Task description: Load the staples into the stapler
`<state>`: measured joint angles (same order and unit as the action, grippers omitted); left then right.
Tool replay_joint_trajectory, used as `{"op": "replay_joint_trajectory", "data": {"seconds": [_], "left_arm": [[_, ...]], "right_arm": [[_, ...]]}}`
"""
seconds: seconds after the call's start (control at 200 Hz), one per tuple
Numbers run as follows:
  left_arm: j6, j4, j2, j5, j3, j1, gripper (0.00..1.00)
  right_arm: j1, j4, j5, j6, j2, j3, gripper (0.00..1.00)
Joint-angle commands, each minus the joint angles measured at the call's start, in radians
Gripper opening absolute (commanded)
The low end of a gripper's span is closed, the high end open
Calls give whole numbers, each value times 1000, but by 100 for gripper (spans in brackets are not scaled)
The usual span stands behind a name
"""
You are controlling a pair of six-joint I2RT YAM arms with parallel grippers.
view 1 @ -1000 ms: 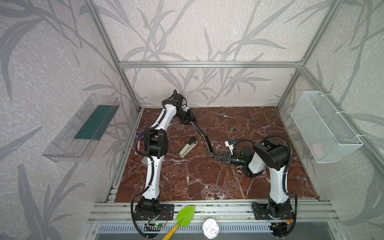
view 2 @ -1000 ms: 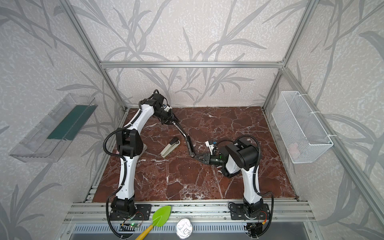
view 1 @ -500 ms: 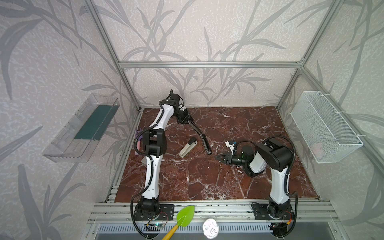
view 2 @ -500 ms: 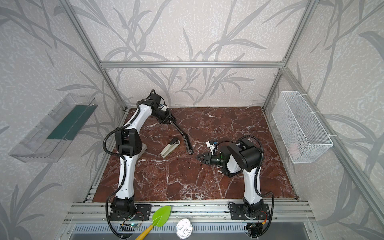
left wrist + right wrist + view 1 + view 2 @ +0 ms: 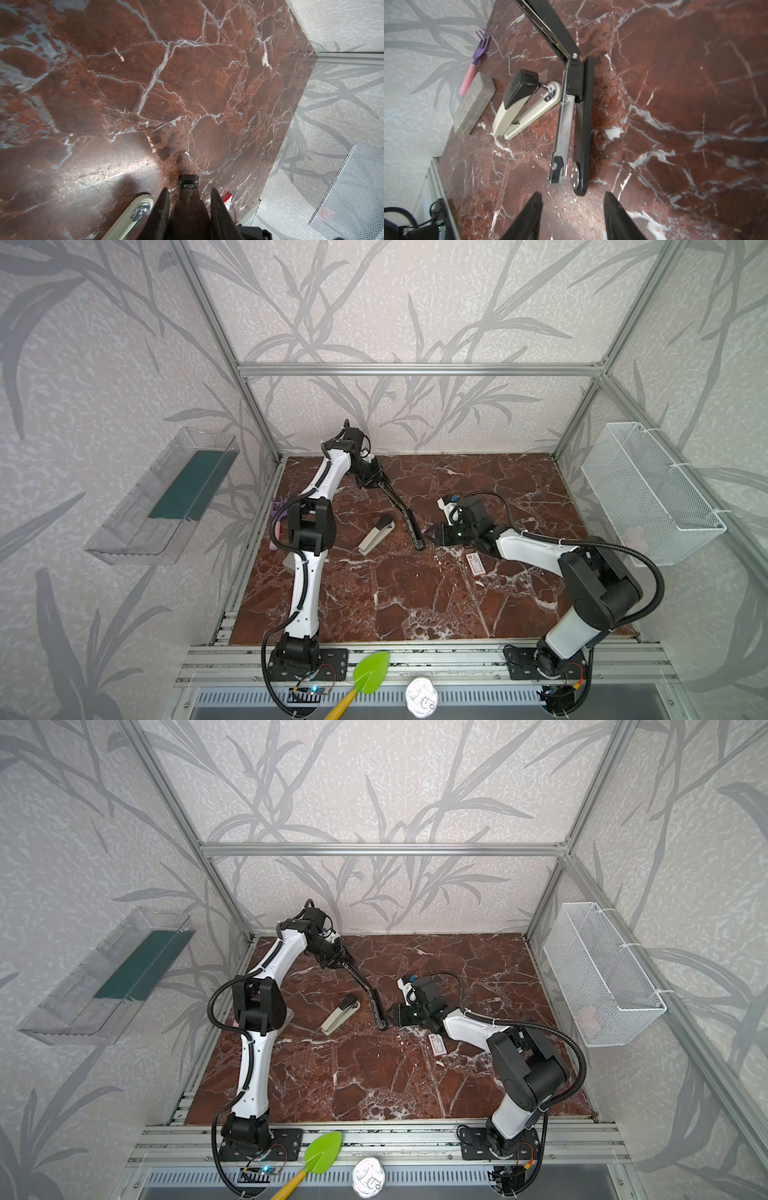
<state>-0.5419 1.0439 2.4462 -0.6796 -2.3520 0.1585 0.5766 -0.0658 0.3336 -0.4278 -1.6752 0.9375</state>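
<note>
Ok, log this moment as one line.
left gripper: shut on stapler lid | right gripper: fingers apart, empty | staples: on table, untouched

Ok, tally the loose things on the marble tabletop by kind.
Staplers: 2, black stapler and beige-and-black stapler
staple box: 1
fork: 1
grey block: 1
Total: 5

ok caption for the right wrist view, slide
Open right pincer faces the opened stapler, silver rail bared; beige stapler lies beside it.
</note>
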Motion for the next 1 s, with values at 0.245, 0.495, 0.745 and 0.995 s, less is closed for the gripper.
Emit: {"op": "replay_joint_trajectory", "data": {"seconds": [0.245,0.495,0.745,0.995], "left_arm": [[-30,19,-49,-21,-35,9,0],[-28,22,-51,-21,-32,10,0],[-32,20,-55,-27,-30,12,0],[-43,8,-50,-34,-33,7,0]], "right_arm": [[175,401,-366,217,-209,301,51],[222,467,-504,269,-297,423,48],[238,503,-596,287,-380,493,37],[251,509,-637,297,-390,497,18]]}}
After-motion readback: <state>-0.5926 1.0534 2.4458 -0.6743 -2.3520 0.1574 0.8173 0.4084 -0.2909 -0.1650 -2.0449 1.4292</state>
